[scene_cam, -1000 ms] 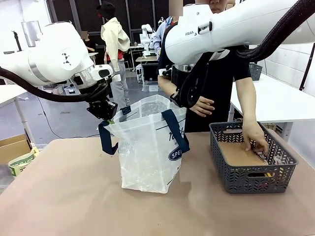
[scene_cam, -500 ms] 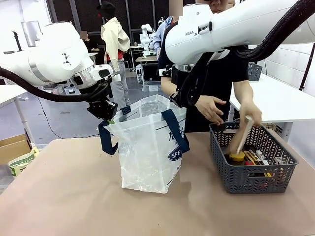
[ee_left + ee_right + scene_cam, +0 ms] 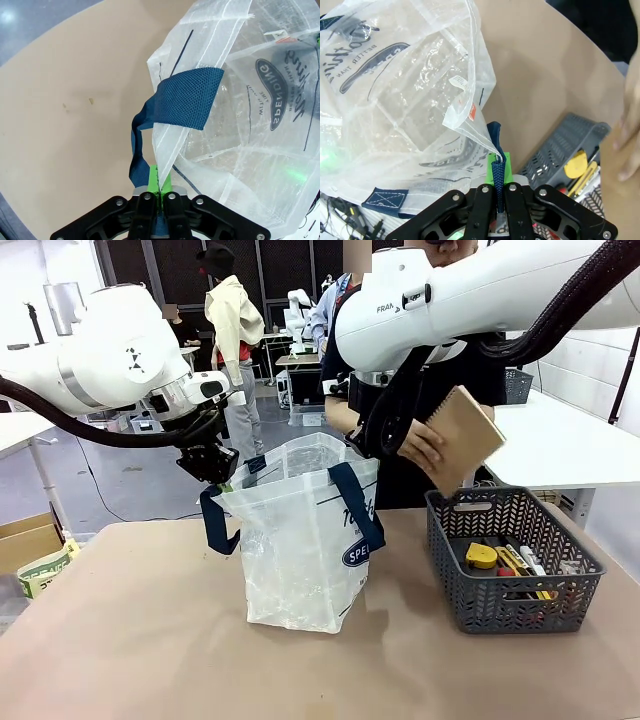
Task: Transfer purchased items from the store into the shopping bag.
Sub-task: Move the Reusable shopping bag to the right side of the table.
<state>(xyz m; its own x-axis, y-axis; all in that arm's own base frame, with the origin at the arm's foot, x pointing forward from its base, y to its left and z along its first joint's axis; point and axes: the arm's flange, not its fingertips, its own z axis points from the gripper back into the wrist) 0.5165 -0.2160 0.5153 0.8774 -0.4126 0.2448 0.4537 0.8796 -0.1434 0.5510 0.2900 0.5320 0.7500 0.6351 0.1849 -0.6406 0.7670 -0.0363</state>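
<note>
The clear shopping bag [image 3: 305,540] stands mid-table with its mouth held open between both arms. My left gripper [image 3: 217,470] is shut on the bag's left rim beside a navy handle [image 3: 185,97]. My right gripper [image 3: 368,445] is shut on the right rim; in its wrist view the pads [image 3: 503,167] pinch plastic and strap. A person's hands [image 3: 420,445] hold the flat brown spiral notebook [image 3: 462,437] tilted in the air between bag and basket. The dark grey basket [image 3: 510,555] sits to the right, holding a round yellow-topped piece [image 3: 481,556] and several slim items.
A person stands at the far side behind the basket. A white table [image 3: 560,445] lies behind at right. A cardboard carton [image 3: 30,545] sits off the table's left edge. Brown tabletop [image 3: 130,640] spreads in front of the bag.
The person's hand lifted the brown notebook out of the basket and raised it toward the bag, uncovering the yellow-topped piece. Both grippers stayed still on the bag.
</note>
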